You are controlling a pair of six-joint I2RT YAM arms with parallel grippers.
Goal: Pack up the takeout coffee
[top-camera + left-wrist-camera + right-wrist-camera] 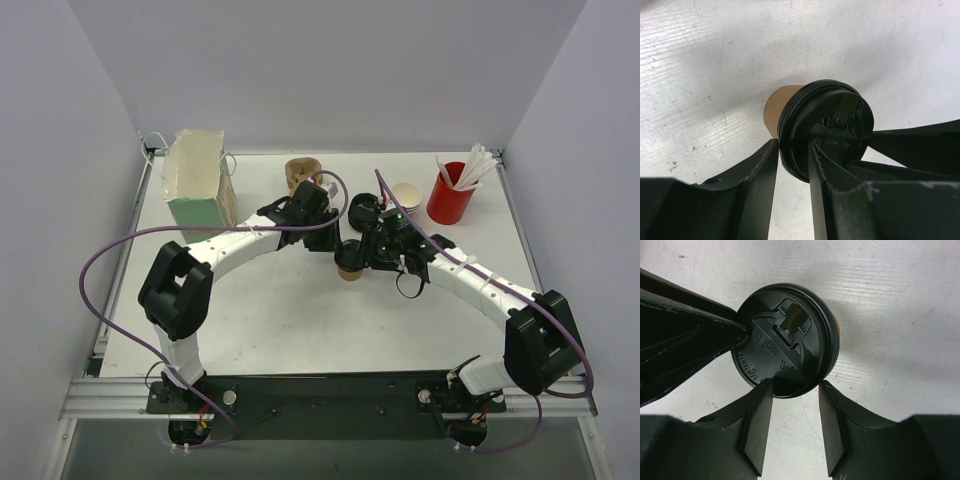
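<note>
Takeout coffee [830, 125], one, left pincer [793, 150] pinching its lid rim, right pincer [795, 386] part-closed at the rim too

The near half of the bench [300, 325] lies bare and passable. Along the rear edge, a green-and-white bag [200, 182], a brown paper object [301, 170], a tan cup [406, 194] and a red cup [448, 200] of white sticks [473, 166] stand with gaps between them. At mid-bench, the left claw [793, 147] and the right claw [795, 384] flank the takeout coffee [351, 265], blocking side access.
</note>
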